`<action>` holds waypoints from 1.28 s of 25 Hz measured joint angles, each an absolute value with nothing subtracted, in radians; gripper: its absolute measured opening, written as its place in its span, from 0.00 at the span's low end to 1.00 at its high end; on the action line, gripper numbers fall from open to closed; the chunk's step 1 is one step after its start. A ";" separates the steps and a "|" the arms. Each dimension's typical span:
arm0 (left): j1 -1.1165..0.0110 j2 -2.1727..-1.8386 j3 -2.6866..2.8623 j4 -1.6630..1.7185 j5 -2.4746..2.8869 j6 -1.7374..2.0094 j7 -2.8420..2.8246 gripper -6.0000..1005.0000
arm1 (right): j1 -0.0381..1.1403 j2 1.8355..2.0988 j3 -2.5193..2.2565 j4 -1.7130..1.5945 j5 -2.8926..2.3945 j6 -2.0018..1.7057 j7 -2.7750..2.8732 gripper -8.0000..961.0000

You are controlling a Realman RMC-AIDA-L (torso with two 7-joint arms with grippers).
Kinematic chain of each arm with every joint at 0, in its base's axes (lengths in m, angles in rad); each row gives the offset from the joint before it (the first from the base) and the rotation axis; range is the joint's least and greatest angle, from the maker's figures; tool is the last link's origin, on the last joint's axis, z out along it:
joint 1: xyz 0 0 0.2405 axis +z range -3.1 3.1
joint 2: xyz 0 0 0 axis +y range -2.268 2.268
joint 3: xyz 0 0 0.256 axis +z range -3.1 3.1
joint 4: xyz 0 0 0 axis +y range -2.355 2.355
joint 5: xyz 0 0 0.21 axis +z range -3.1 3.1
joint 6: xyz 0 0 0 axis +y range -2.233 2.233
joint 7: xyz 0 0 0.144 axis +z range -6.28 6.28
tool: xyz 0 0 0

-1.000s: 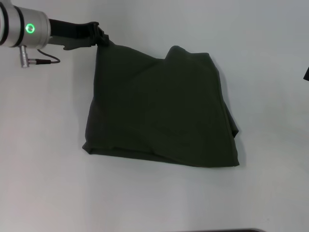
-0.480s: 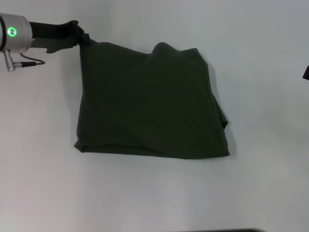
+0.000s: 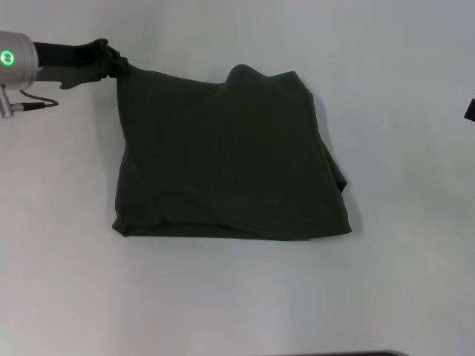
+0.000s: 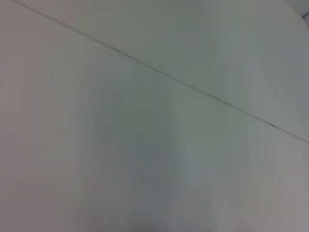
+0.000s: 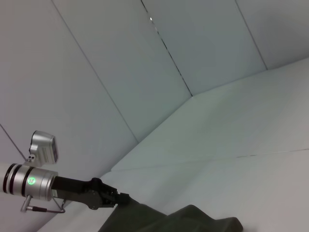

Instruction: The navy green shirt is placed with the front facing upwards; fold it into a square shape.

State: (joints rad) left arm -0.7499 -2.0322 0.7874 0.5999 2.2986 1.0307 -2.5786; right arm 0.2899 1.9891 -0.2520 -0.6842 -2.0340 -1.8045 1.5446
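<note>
Left gripper: closed on far-left corner of the navy green shirt, lifting it slightly. Shirt lies folded, roughly square, mid-table, far edge humped. Step judged: final squaring tug; next, lay corner flat, release. Right gripper: mostly off-frame.

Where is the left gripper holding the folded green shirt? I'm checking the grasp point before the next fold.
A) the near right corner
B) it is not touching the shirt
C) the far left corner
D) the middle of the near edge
C: in the head view the left gripper is shut on the far left corner of the navy green shirt, pulling the cloth taut there.
</note>
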 joint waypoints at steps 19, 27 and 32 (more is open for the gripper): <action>-0.732 -2.059 0.815 0.714 2.305 1.109 -2.538 0.61 | 0.290 1.989 -0.247 -0.684 -2.033 -1.804 1.545 0.80; -0.733 -2.058 0.894 0.709 2.306 1.075 -2.536 0.57 | 0.290 1.988 -0.247 -0.684 -2.030 -1.802 1.545 0.80; -0.742 -2.059 0.954 0.700 2.308 1.038 -2.532 0.55 | 0.298 1.985 -0.247 -0.684 -2.029 -1.799 1.545 0.80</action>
